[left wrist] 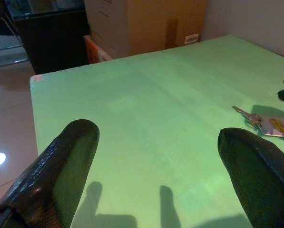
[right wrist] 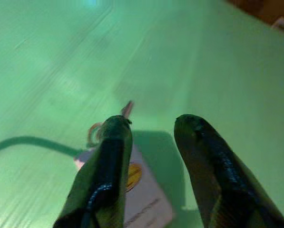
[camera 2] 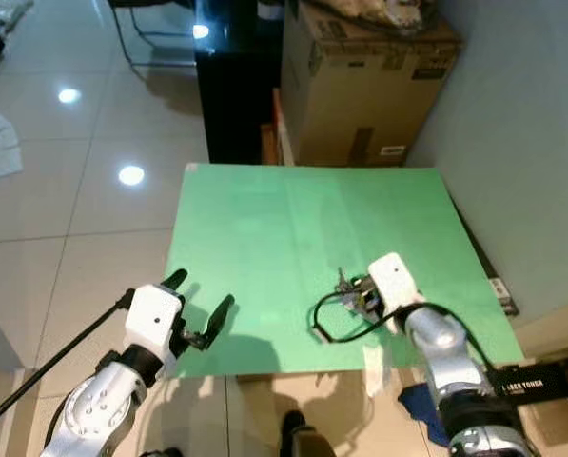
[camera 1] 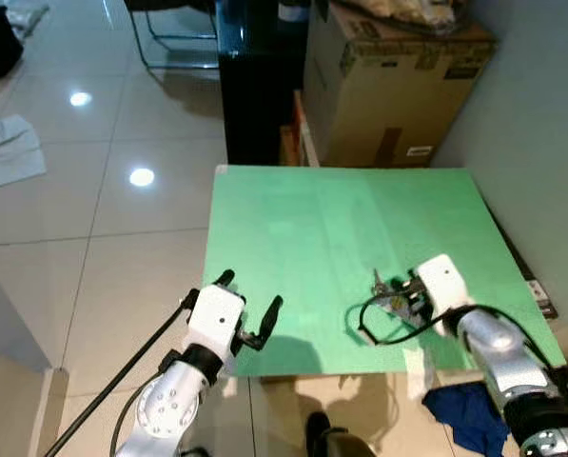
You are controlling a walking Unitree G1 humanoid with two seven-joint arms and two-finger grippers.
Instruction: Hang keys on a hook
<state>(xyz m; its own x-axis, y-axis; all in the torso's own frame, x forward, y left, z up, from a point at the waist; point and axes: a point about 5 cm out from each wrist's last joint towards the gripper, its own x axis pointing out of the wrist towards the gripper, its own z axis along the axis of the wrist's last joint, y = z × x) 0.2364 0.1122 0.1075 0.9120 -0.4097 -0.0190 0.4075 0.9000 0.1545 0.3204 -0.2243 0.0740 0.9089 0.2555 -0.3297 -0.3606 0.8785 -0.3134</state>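
Observation:
A bunch of keys [camera 1: 390,291] with a white tag bearing a yellow sticker [right wrist: 134,183] lies on the green board [camera 1: 331,238], near its front right part. My right gripper [right wrist: 153,126] is open just above the keys, one finger over the tag and the key's tip [right wrist: 127,108] poking out ahead of it. The other finger [right wrist: 199,137] is over bare board. My left gripper [camera 1: 251,290] hangs open at the board's front left edge, holding nothing. From that wrist the keys [left wrist: 268,124] lie off to the side.
A black cable loop [camera 1: 374,328] from my right arm hangs in the air above the board. Behind the board stand a cardboard box [camera 1: 398,86] and a black cabinet [camera 1: 260,86]. A wall runs along the right. A blue cloth [camera 1: 460,409] lies on the tiled floor.

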